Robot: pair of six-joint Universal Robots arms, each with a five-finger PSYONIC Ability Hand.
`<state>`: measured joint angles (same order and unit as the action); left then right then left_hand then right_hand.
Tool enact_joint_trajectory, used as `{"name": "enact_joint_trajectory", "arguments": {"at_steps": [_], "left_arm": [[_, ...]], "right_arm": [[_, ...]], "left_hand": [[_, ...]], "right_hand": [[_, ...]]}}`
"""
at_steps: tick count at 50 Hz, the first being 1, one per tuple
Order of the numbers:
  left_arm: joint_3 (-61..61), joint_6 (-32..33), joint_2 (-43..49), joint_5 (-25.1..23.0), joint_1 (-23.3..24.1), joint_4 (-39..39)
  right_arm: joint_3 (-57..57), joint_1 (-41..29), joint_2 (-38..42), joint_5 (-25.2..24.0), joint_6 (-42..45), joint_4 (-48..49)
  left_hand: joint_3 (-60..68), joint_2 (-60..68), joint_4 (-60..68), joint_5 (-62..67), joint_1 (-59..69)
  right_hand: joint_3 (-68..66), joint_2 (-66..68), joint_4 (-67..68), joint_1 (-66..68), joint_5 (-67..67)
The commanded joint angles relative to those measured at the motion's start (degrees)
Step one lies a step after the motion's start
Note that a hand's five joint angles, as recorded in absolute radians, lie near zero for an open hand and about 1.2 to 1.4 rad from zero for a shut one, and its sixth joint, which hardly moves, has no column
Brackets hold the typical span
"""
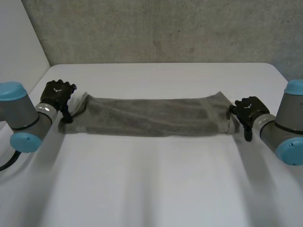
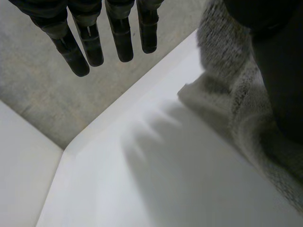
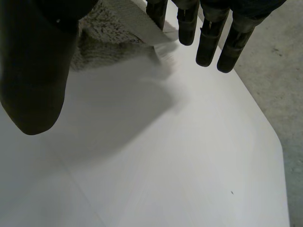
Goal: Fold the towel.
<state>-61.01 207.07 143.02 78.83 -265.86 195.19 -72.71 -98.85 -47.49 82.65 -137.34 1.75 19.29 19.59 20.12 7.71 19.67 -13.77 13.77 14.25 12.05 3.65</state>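
One towel [image 1: 151, 116] — left hand [image 1: 57, 94], right hand [image 1: 248, 109]

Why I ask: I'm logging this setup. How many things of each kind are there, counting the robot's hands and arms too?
towel: 1
table: 1
hands: 2 (left hand, right hand)
arms: 2 (left arm, right arm)
Total: 6

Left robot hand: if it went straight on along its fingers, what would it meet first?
Likely bare table near its corner; depth is unclear, so the left robot hand might pass over the edge instead. The towel lies off to its thumb side, out of that line.
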Motion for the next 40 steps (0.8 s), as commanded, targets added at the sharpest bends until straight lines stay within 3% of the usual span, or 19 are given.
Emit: {"name": "enact_joint_trajectory", "arguments": {"at_steps": [1,11,18,27,40], "left_arm": [[-0.95,-0.35,-1.16,0.45,-0.89,-0.51],[-7.54,-1.84,-10.31,-0.08,-0.80,-1.21],[-13.51,-6.50,-18.82,-0.43,-0.80,-1.13],[-18.26,-6.50,-21.82,-0.96,-0.89,-0.86],[-22.04,-5.98,-20.68,-9.48,-0.27,-0.34]], "right_arm": [[0.29,0.85,-0.06,0.05,0.67,0.00],[-0.77,-0.03,-4.28,0.23,-1.44,0.00],[-1.56,-0.73,-9.63,-0.30,-7.23,-1.49],[-1.73,-2.67,-11.84,-0.56,-10.76,-3.78],[0.11,-3.46,-5.95,-0.91,-15.77,-1.40]], "left_hand": [[-1.67,-1.97,-2.51,-0.10,-2.05],[-3.69,-3.99,-4.53,-2.12,-4.07],[-5.04,-5.33,-5.87,-3.46,-5.42],[-4.03,-4.33,-4.86,-2.45,-4.41],[5.39,5.09,4.56,6.97,5.01]], "right_hand": [[3.69,-3.69,-4.17,-1.97,-3.56],[3.69,-3.69,-4.17,-1.97,-3.56],[3.69,-3.69,-4.17,-1.97,-3.56],[3.01,-3.02,-3.49,-1.30,-2.89],[-6.41,6.40,5.93,8.12,6.53]]}}
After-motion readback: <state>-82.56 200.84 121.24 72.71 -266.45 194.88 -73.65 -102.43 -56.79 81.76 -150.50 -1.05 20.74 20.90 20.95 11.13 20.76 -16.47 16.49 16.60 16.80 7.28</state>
